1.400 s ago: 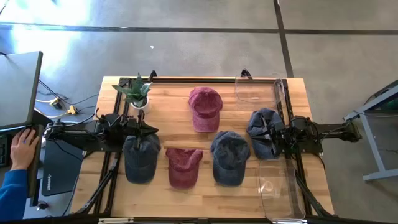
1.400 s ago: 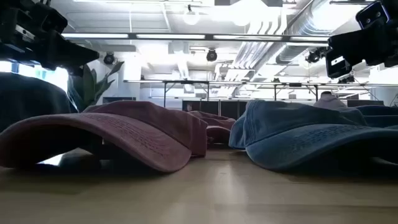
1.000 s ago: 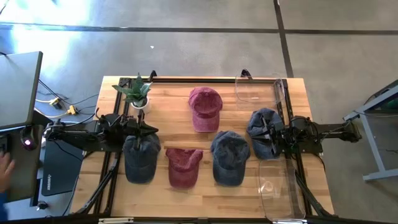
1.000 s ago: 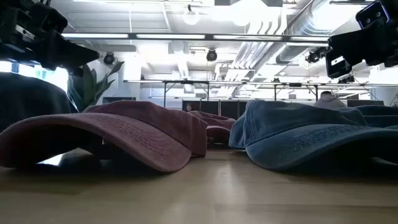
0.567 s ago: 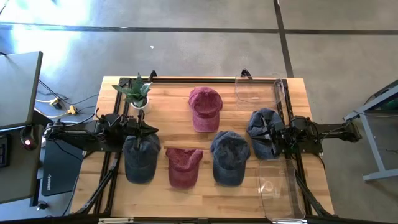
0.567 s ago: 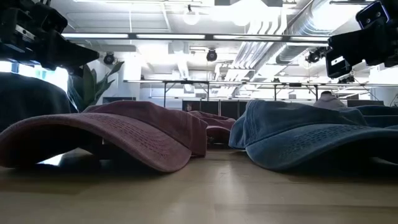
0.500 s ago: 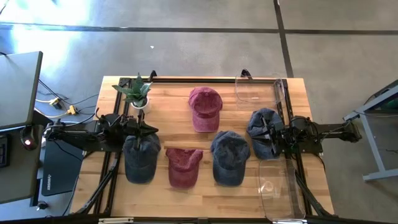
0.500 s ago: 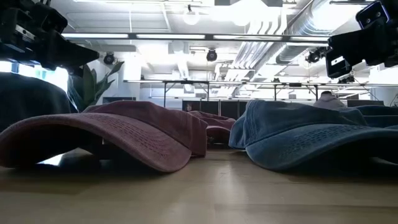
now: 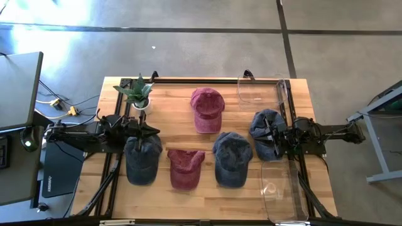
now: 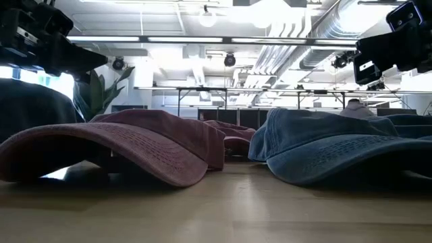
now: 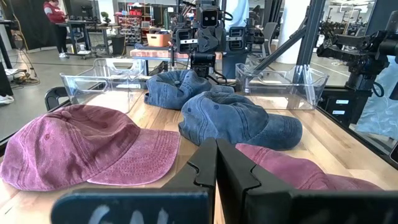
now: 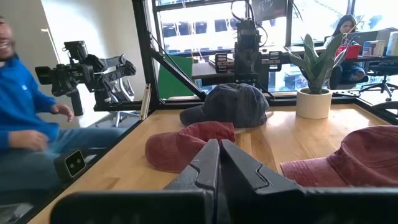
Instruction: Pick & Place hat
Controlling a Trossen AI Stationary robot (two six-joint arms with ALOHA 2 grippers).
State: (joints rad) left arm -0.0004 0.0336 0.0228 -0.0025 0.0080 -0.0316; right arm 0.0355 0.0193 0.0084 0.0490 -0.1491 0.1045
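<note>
Seen from above, the left pincer (image 9: 146, 130), closed and empty, hangs over the dark hat (image 9: 142, 159) near the plant (image 9: 137, 93), the right pincer (image 9: 271, 134), closed too, over another blue hat (image 9: 264, 133); only its wrist view shows a person in blue (image 12: 25, 124); neither the arms nor the hats have moved.

**Bright, even light; strong backlight in the low and right wrist views**

From above you get an evenly lit wooden table (image 9: 251, 188), with a pale glare patch on the floor at the upper left. In the low view the ceiling lights (image 10: 209, 40) burn out to white, leaving the nearest red cap (image 10: 115, 145) and blue cap (image 10: 337, 145) shaded underneath and the foreground soft. Your right wrist view faces blown-out windows (image 12: 199, 25); the plant (image 12: 316, 78) stands backlit. In both wrist views the near fingers (image 11: 214, 168) are blurred.
</note>
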